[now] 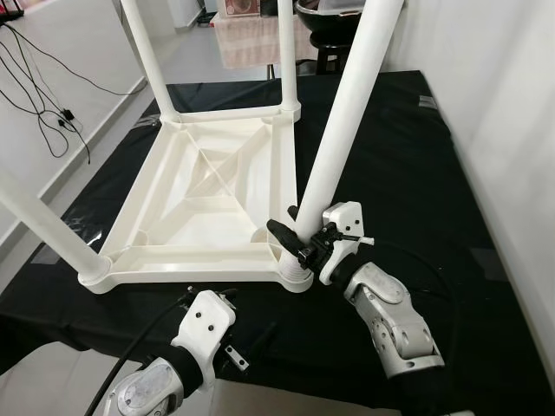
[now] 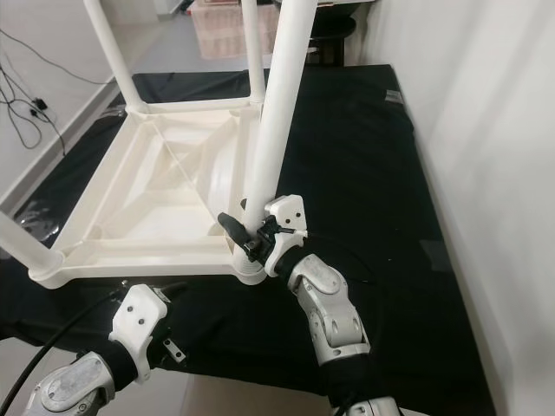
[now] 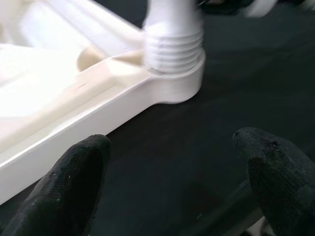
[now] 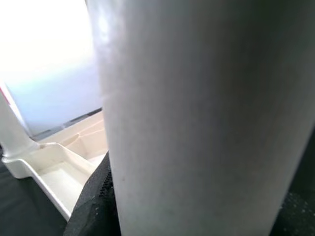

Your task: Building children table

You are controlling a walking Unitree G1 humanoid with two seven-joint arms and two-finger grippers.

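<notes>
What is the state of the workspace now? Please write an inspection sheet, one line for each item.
Surface: black mat on the work table.
Job's things: white table top lies upside down, four white legs in its corners; near-right leg leans, threads visible at its socket.
Clutter: none on the mat.
Grippers: right gripper grips the leaning leg near its base; left gripper open, above the mat by that corner.
Cables: black cables against the wall, far left.
Surroundings: white wall on the right.

We see a home room: pale tiled floor point(image 1: 78, 121), white wall point(image 1: 512, 130), loose black cables point(image 1: 39, 82), storage box point(image 2: 221, 13).
</notes>
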